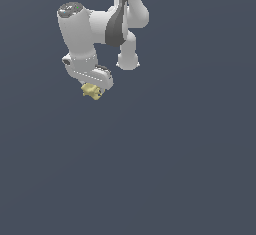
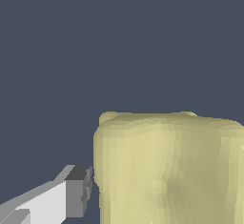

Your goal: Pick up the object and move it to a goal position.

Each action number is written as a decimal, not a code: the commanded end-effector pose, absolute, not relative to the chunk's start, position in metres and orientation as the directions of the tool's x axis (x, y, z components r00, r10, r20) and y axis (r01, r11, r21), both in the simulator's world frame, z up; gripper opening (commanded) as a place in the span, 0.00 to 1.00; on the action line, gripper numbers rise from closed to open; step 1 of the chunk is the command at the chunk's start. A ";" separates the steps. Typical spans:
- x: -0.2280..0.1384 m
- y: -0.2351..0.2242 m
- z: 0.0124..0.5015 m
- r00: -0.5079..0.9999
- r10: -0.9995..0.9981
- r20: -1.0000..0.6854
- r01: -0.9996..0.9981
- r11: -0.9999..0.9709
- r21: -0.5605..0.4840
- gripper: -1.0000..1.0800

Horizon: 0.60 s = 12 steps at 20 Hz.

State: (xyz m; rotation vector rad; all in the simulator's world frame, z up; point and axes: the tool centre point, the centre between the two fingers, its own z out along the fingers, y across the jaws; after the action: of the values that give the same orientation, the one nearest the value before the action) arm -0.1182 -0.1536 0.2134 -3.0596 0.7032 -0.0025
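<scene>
One pale-yellow lumpy object (image 1: 91, 91) sits at the tip of our white claw (image 1: 95, 86). We see one grey finger (image 2: 78, 191) just beside it (image 2: 167, 170); whether it is gripped, we cannot tell.

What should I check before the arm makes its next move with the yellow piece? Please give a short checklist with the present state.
1. Yellow piece sits at the gripper: ok.
2. One finger is right beside the piece in the wrist view: ok.
3. Second finger also touches the piece: cannot tell, it is not visible.
4. Grip is firm: cannot tell.
5. Piece is lifted off the floor: cannot tell, no shadow or contact shows.
6. Goal position is in sight: not ok, no marker appears in either view.
</scene>
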 end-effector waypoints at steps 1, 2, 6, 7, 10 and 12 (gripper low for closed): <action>-0.125 -0.167 0.239 0.900 -0.436 0.000 -0.436 -0.900 -0.002 0.00; -0.127 -0.172 0.248 0.900 -0.437 0.000 -0.437 -0.900 -0.002 0.00; -0.135 -0.190 0.283 0.900 -0.437 0.000 -0.437 -0.900 -0.002 0.00; -0.136 -0.195 0.291 0.900 -0.437 0.000 -0.437 -0.900 -0.002 0.00; -0.140 -0.205 0.311 0.900 -0.436 0.000 -0.436 -0.900 -0.001 0.00; -0.142 -0.211 0.322 0.900 -0.436 0.000 -0.436 -0.900 -0.001 0.00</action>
State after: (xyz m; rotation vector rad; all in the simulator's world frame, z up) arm -0.1401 -0.2068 0.3129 -3.0605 0.7044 -0.0022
